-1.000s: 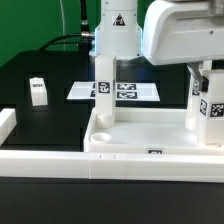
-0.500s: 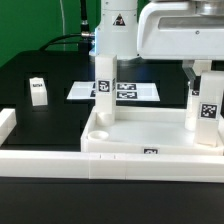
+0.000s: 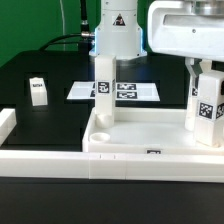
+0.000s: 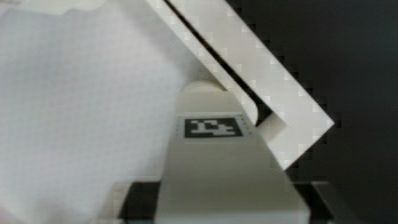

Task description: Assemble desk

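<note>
Tabletop (image 3: 150, 126) (image 4: 80, 110) lies flat on the black desk (image 3: 55, 118), open side and raised rim up. Its long axis runs across the exterior view, left to right, and the front edge sits right against the border wall (image 3: 50, 163). The upright leg (image 3: 103, 85) stands at the tabletop's back corner on the exterior view's left, long axis vertical, tag face toward cam. The held leg (image 3: 208, 110) (image 4: 214, 150) is also vertical, at the tabletop's end on the exterior view's right, tag toward cam. Jaws pinch it near its top: in the wrist view their dark tips show on both sides of it, w/ the tag face betw them and the tabletop's rim slanting past beyond. Can't tell if its lower end is seated in a corner socket or only just over one, since the front rim hides that bit. The arm's white head (image 3: 185, 35) hangs over the held leg, whose top shows just below it. The loose leg (image 3: 38, 91) lies on the black desk well apart, toward the exterior view's left, tag face up. It looks short from here, so its long axis is unclear. The marker board (image 3: 135, 91) lies flat behind the tabletop, partly hidden by the upright leg. The arm's base (image 3: 118, 30) stands behind that.
</note>
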